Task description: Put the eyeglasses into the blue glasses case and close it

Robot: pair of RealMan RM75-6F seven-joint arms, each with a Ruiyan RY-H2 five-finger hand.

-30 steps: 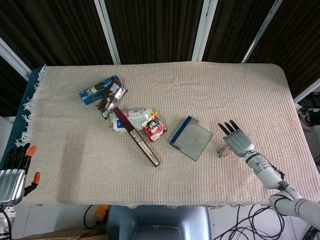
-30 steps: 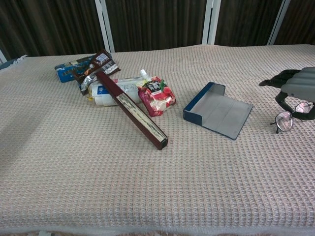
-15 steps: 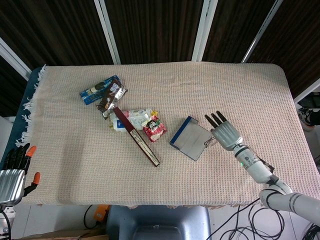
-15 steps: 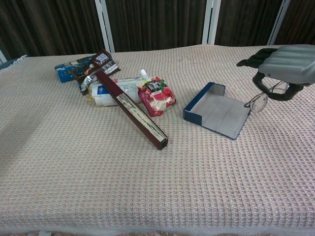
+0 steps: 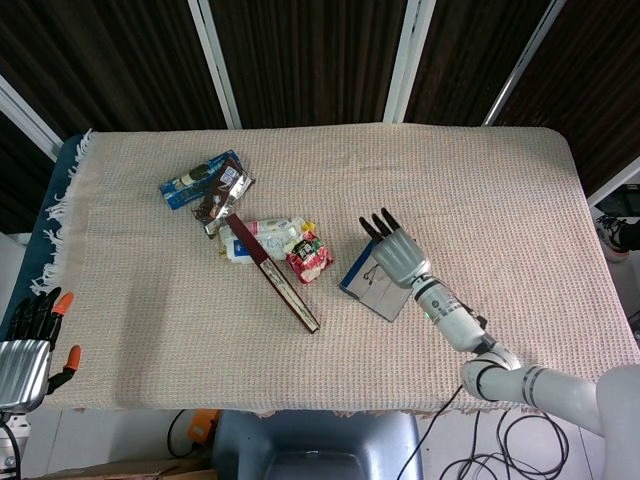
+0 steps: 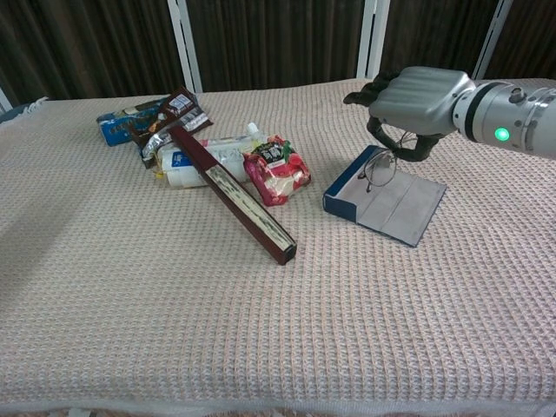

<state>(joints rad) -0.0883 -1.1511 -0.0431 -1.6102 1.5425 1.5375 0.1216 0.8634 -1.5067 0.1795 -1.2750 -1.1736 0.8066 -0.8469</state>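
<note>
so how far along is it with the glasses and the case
Done: the right hand has the eyeglasses lifted off the cloth. In hand: it holds them over the open blue glasses case, lenses hanging down, not yet inside. Left: lower them in, let go, fold the flap shut. The left hand is off the table at the edge of view.

I see even, bright overhead light on the cloth, soft faint shadows under the right hand, dark curtains behind, my head view sharp and slightly bowed at the edges, my chest view a little softer, no glare
</note>
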